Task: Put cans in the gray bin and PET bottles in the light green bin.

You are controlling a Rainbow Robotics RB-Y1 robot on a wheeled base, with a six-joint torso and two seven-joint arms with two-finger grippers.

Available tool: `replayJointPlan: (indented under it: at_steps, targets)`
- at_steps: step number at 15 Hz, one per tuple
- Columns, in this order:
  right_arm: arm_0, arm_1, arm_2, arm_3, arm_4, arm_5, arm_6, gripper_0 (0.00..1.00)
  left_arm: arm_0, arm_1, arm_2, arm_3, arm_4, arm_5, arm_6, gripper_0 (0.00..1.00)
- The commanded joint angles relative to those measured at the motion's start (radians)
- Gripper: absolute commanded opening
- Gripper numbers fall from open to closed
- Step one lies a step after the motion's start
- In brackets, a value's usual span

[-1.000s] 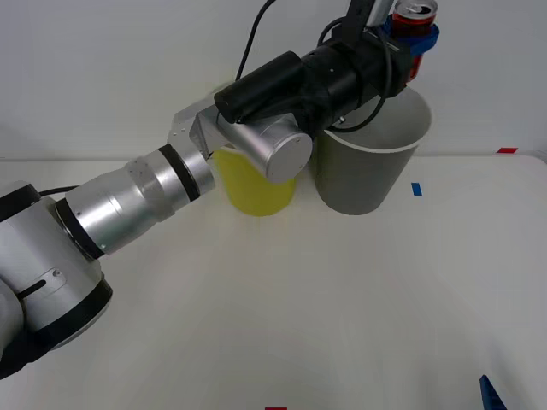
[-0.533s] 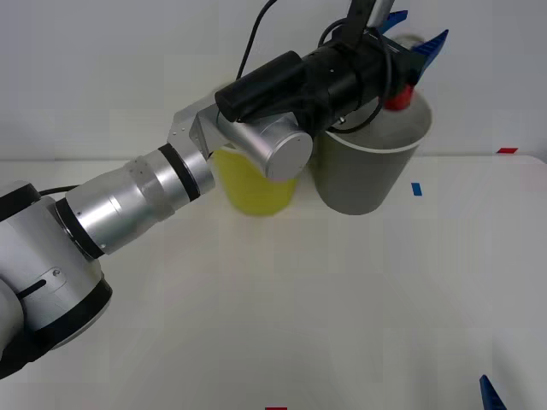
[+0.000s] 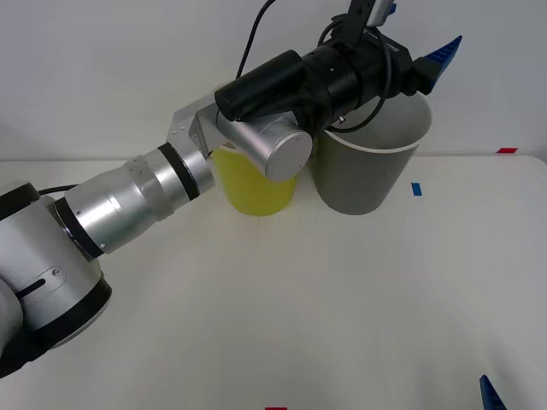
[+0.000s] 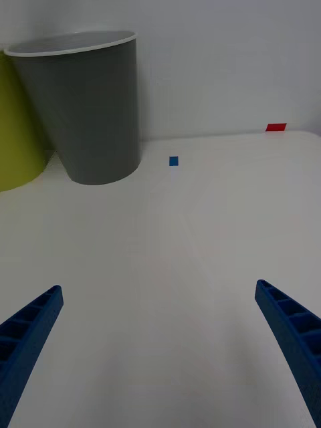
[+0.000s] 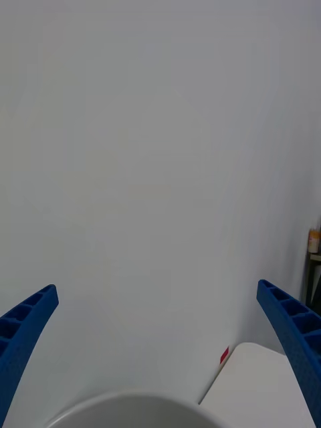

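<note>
1. While the long silver-and-black left arm reaches across the table, its left gripper (image 3: 419, 43) hangs above the mouth of the tall, round, tapered dark gray bin (image 3: 367, 175) with a white rim.
2. Its blue ribbed fingers (image 3: 444, 53) are spread wide apart and hold nothing; in the left wrist view they sit at the two lower corners (image 5: 23, 334), with the bin's white rim (image 5: 134, 401) below and between them.
3. Just beside the gray bin, on the robot's left, stands the tall, round, yellow-green bin (image 3: 252, 188) of the same shape, partly hidden behind the arm; the two bins look to be touching or nearly so.
4. The small red can lies inside the gray bin.
5. Over the white table (image 4: 200, 267) near the robot, the right gripper (image 4: 160, 354) hovers with its blue fingers (image 4: 291, 334) splayed and bare, well apart from both bins.
6. A small blue square marker (image 4: 174, 160) lies on the table near the gray bin, and a red marker (image 4: 275, 126) sits at the far edge.
</note>
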Motion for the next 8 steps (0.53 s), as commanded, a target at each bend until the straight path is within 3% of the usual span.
replayJointPlan:
  at_steps: [1, 6, 8]
  targets:
    - [0.000, 0.000, 0.000, 0.000, 0.000, 0.000, 0.000, 1.00, 0.000, 0.000, 0.000, -0.001, 0.000, 0.000, 0.002, 1.00]
    - [0.000, 0.000, 0.000, 0.000, 0.000, 0.000, 0.000, 1.00, 0.000, 0.009, 0.000, -0.013, 0.000, -0.001, 0.005, 1.00]
    - [0.000, 0.000, 0.000, 0.000, 0.000, 0.000, 0.000, 1.00, 0.001, 0.060, 0.002, -0.067, -0.007, 0.030, 0.006, 1.00]
